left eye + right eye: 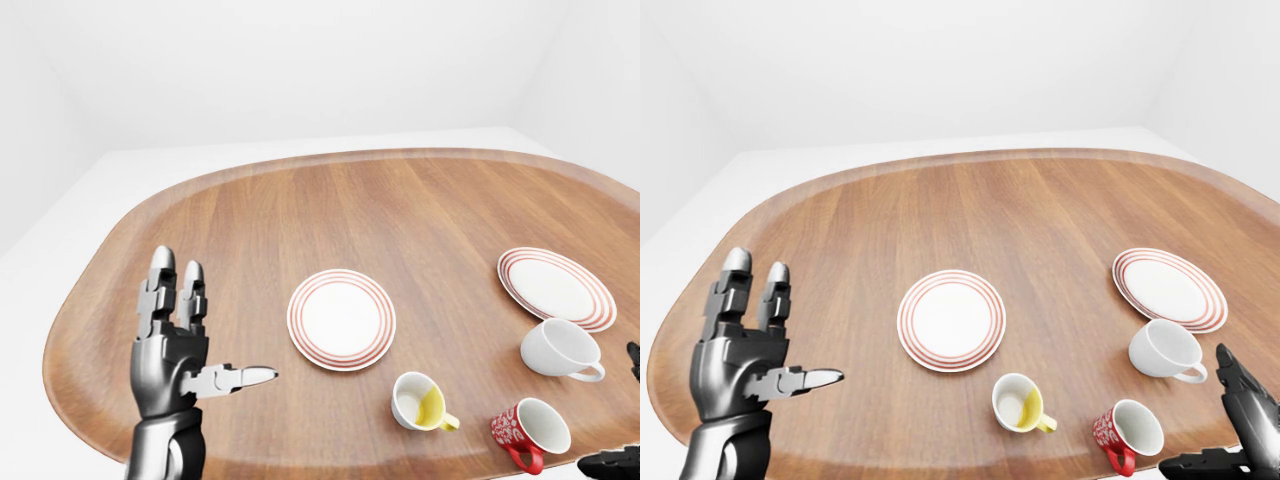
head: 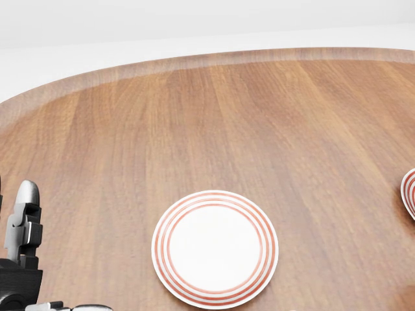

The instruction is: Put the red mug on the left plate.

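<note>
The red mug (image 1: 1127, 432), white inside with a patterned wall, lies near the bottom right of the right-eye view, handle toward the table edge. The left plate (image 1: 951, 320), white with red rings, sits mid-table up and left of it with nothing on it. My right hand (image 1: 1196, 412) is open just right of the red mug, fingers spread and not touching it. My left hand (image 1: 212, 322) is raised and open at the left of the table, fingers upright, thumb pointing right, holding nothing. The head view catches the plate, the edge of another plate and left fingertips (image 2: 24, 194).
A mug with a yellow inside (image 1: 1018, 403) lies between the red mug and the left plate. A white mug (image 1: 1165, 350) sits above the red mug, below a second ringed plate (image 1: 1170, 288). The oval wooden table's (image 1: 940, 210) rim runs close under both hands.
</note>
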`<state>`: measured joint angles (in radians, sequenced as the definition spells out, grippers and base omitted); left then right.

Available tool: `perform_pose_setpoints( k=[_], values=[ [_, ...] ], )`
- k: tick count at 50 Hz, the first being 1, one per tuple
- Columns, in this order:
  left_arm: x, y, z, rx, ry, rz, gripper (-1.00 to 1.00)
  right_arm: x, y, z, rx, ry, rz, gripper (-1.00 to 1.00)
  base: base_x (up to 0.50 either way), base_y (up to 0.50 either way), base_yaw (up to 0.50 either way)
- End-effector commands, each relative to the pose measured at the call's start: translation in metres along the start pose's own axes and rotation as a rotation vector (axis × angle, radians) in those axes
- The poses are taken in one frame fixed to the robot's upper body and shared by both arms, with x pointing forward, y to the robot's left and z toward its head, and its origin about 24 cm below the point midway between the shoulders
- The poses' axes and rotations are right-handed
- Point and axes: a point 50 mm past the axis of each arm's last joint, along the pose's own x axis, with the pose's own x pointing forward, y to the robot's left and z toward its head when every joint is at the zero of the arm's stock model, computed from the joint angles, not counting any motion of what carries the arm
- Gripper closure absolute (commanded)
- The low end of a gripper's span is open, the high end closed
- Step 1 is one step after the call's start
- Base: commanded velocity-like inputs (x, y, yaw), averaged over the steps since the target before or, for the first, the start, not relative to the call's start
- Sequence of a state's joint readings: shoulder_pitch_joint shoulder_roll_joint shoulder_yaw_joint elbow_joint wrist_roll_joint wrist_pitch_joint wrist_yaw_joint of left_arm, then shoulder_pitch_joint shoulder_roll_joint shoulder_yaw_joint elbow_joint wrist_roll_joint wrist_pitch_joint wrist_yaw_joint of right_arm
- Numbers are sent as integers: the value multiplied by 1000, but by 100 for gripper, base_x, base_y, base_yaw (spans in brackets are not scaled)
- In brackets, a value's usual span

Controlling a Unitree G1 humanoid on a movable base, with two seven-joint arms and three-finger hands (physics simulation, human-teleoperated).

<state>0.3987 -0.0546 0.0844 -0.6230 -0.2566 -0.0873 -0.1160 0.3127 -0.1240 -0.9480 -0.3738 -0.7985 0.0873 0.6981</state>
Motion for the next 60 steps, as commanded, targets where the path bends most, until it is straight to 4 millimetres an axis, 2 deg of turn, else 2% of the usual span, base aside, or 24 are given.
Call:
perform_pose_setpoints(
  k=[1,16,23,28,51,60],
  values=[
    [0,0,0,-1,0,1,-100,1,-3,24,-40,-86,-22,-100,0,0,0],
    [0,0,-2,2,7,0,-100,-2,-11,21,-16,-90,-53,-100,0,0,0],
    [0,-1,-2,4,10,-2,-100,1,0,12,29,-69,-4,-100,0,0,0],
    [0,-2,-3,6,14,-5,-100,9,9,12,36,-75,48,-100,0,0,0],
    [1,-3,-4,10,19,-11,-100,16,25,3,50,-63,136,-100,0,0,0],
    [1,-3,-5,12,23,-13,-100,23,32,-11,68,-28,143,-100,0,0,0]
  ],
)
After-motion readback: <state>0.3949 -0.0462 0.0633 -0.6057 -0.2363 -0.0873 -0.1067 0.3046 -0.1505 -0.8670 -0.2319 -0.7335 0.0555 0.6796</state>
